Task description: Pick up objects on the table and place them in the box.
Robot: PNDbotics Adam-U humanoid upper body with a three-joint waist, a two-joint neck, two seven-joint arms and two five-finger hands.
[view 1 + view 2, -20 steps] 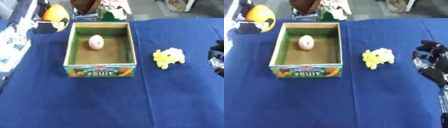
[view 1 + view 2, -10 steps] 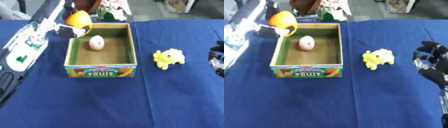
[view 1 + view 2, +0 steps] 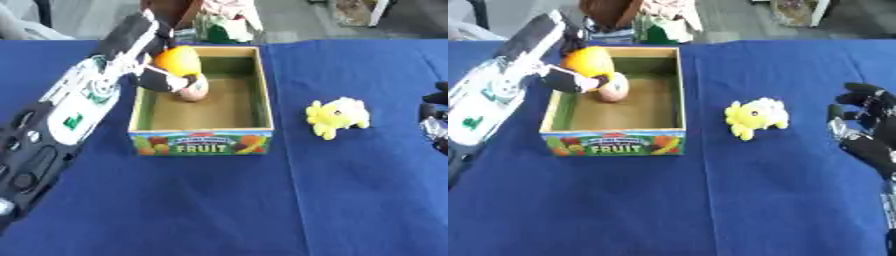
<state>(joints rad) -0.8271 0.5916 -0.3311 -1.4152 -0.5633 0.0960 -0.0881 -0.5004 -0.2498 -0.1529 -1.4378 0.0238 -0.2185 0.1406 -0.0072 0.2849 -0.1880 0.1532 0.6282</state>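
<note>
**The orange ball comes over the box**

The left hand [image 3: 162,75] is wrapped around an orange ball [image 3: 175,60]. It holds the ball just above the left wall of the box [image 3: 201,142], near the back. 1 second ago the ball was far off, out past the back left corner of the box. Half a second ago it was right at that corner. Now it hangs over the inside of the box, so the arm has carried it in over the edge.

Inside the box lies 1 pale pink egg shape [image 3: 612,86]. The ball is right above it and looks very close to it, maybe touching. The egg has not moved.

This means the ball is almost put away. I think the next thing is for the hand to let go so the ball drops onto the box floor. It might bump the egg or roll a little.

A yellow soft toy [image 3: 754,116] sits on the blue table [image 3: 710,200], to the right of the box and apart from it. It is in the same spot as before, so it has yet to go in. The right hand [image 3: 866,125] rests near the right edge, fingers relaxed and up, holding nothing.
</note>
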